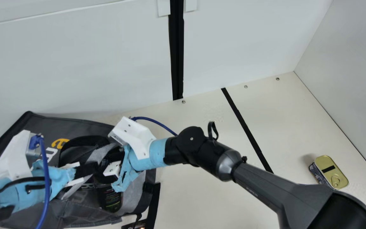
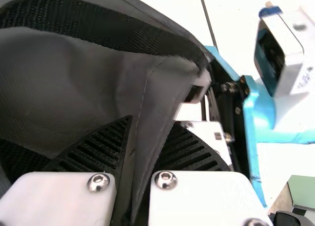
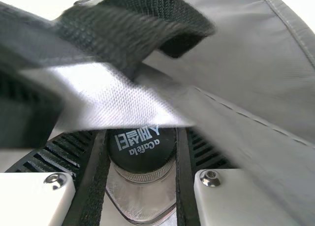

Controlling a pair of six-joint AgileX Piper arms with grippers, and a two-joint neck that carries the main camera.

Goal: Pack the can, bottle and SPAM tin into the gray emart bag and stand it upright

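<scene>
The gray bag (image 1: 84, 124) lies at the lower left of the main view, its mouth spread. My left gripper (image 1: 86, 171) is shut on the bag's fabric edge; in the left wrist view the gripper (image 2: 140, 137) pinches a fold of the bag (image 2: 64, 83). Over the bag's mouth, my right gripper (image 1: 108, 173) holds the dark bottle (image 1: 111, 198). Seen from the right wrist, the gripper (image 3: 142, 137) is shut around the bottle's black cap (image 3: 140, 159), partly behind bag fabric (image 3: 256, 68). The gold-lidded SPAM tin (image 1: 329, 168) sits at the far right.
Both grippers are close together over the bag, with its black strap (image 1: 83, 140) between them. A black tape line (image 1: 246, 127) crosses the table (image 1: 202, 197) left of the tin. White walls (image 1: 91, 63) border the back and right.
</scene>
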